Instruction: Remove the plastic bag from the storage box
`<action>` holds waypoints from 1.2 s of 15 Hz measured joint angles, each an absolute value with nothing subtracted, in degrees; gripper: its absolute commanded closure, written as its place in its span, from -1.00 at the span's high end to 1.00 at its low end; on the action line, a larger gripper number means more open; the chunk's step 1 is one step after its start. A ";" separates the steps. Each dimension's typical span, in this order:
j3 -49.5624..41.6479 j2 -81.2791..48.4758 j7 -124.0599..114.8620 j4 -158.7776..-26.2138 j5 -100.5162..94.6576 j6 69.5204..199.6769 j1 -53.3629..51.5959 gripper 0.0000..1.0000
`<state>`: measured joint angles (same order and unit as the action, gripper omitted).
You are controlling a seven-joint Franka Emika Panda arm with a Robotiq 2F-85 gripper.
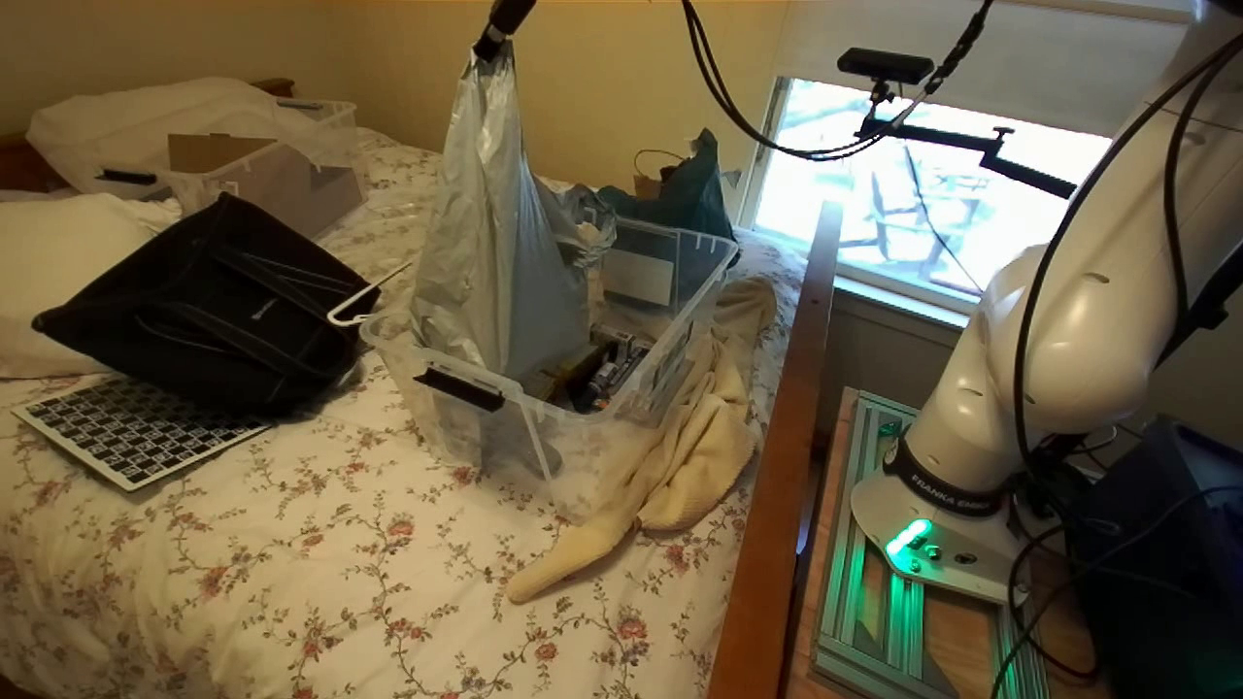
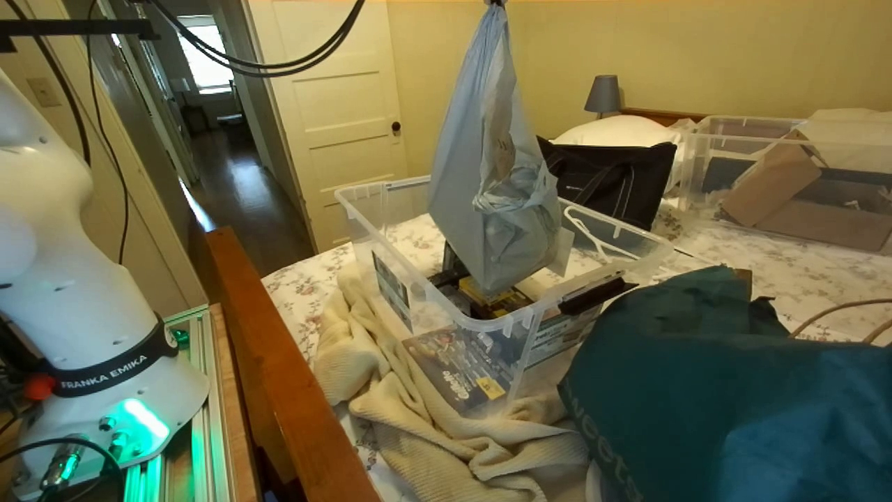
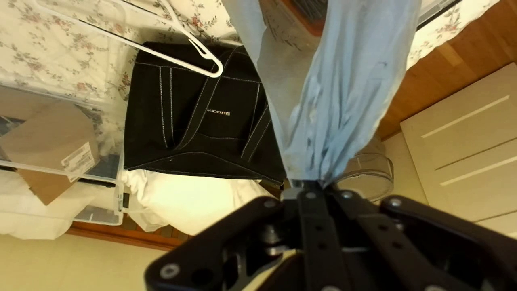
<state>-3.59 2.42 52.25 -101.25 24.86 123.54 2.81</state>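
Observation:
The grey plastic bag (image 1: 500, 262) hangs stretched from my gripper (image 1: 492, 44), its top bunched between the fingertips. It also shows in an exterior view (image 2: 481, 160) and at the top of the wrist view (image 3: 347, 81). My gripper (image 3: 317, 184) is shut on the bag's gathered top, high above the box. The clear storage box (image 1: 432, 417) stands on the bed, and it shows again in an exterior view (image 2: 390, 261). The bag's lower end hangs within the box's walls. I cannot tell whether it touches the contents. A small yellow box (image 2: 498, 300) lies below it.
A black tote (image 1: 223, 301) and a white hanger (image 2: 592, 230) are beside the box. A cream blanket (image 1: 699, 437) lies along it. A teal bag (image 2: 697, 376) stands close by. Another clear bin (image 2: 787, 202) with cardboard is farther off. A wooden bed rail (image 1: 777, 466) separates bed and robot base.

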 measured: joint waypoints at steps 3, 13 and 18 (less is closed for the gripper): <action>-3.59 2.42 52.25 -101.25 24.86 123.54 2.81 -0.95; -3.59 2.42 52.25 -101.25 24.86 123.54 2.81 -0.95; -3.60 2.32 52.25 -101.50 24.86 123.35 2.82 -0.99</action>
